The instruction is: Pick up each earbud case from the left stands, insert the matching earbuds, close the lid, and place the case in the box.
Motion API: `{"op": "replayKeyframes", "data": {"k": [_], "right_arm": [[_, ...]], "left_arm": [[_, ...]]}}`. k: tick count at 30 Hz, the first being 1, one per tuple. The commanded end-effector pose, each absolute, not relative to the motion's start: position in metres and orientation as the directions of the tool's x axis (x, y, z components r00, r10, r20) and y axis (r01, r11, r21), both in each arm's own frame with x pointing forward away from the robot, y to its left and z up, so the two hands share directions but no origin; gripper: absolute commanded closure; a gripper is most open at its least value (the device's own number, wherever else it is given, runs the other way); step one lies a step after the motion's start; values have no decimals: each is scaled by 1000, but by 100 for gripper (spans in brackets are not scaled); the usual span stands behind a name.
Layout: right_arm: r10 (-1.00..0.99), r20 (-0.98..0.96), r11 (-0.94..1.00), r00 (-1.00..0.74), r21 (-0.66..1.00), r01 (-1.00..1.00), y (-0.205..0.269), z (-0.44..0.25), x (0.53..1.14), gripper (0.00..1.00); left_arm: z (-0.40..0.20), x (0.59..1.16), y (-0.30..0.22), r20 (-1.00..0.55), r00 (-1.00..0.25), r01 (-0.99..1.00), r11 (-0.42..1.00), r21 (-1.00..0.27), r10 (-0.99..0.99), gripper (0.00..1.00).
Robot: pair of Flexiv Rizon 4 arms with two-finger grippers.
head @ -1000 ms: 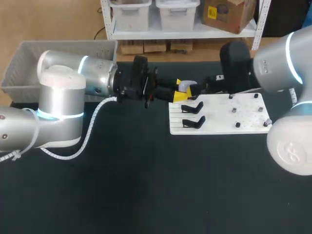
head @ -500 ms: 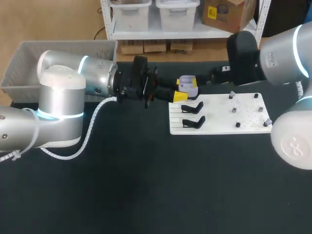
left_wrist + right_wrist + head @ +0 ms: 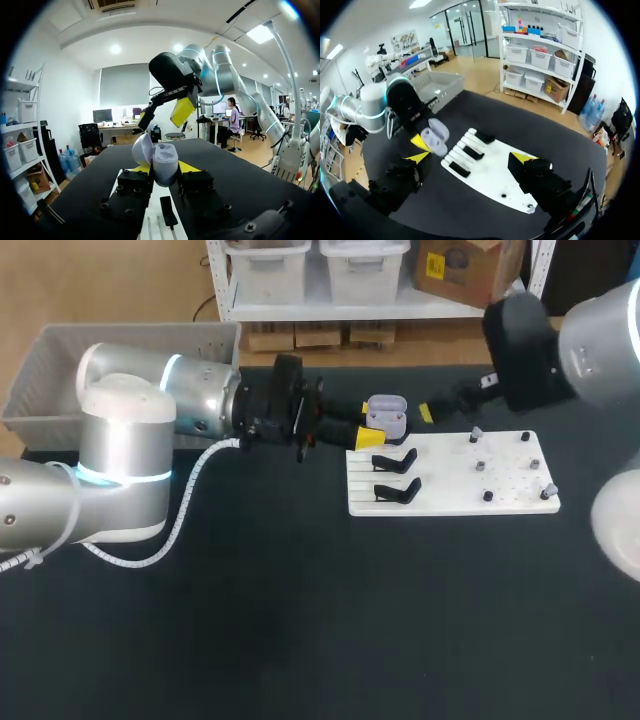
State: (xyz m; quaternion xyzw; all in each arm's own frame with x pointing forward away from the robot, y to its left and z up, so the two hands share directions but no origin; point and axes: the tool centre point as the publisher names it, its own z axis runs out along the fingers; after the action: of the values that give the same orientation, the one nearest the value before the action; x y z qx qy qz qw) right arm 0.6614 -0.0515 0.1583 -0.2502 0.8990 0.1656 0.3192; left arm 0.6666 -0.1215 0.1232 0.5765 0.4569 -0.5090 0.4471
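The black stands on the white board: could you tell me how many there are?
3, in a row along the white board in the right wrist view: first stand, middle stand, last stand. The head view shows only two in full; the earbud case partly hides one.

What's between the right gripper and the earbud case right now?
Nothing: in the head view only bare black table shows between the right gripper and the open earbud case held by the left gripper.

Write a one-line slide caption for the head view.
Left gripper holds the lavender earbud case, lid open, at the white board's far-left corner; right gripper hangs open nearby.
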Motion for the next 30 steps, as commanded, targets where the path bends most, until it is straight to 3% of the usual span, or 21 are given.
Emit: {"op": "replayKeyframes", "data": {"k": [1,8,12,30], "right_arm": [[-376,-587,919,-717,-133,-372,-78,181,632,0],[-405,-380,908,-831,-273,-318,-115,154,619,0],[-419,-273,898,-866,-265,-351,-131,130,618,0],[-410,-136,892,-902,-266,-366,-166,81,627,0]], "left_arm": [[122,667,-122,-995,66,982,-182,53,68,100],[122,667,-122,-995,66,982,-182,53,68,100],[122,667,-122,-995,66,982,-182,53,68,100],[122,667,-122,-995,66,982,-182,53,68,100]]}}
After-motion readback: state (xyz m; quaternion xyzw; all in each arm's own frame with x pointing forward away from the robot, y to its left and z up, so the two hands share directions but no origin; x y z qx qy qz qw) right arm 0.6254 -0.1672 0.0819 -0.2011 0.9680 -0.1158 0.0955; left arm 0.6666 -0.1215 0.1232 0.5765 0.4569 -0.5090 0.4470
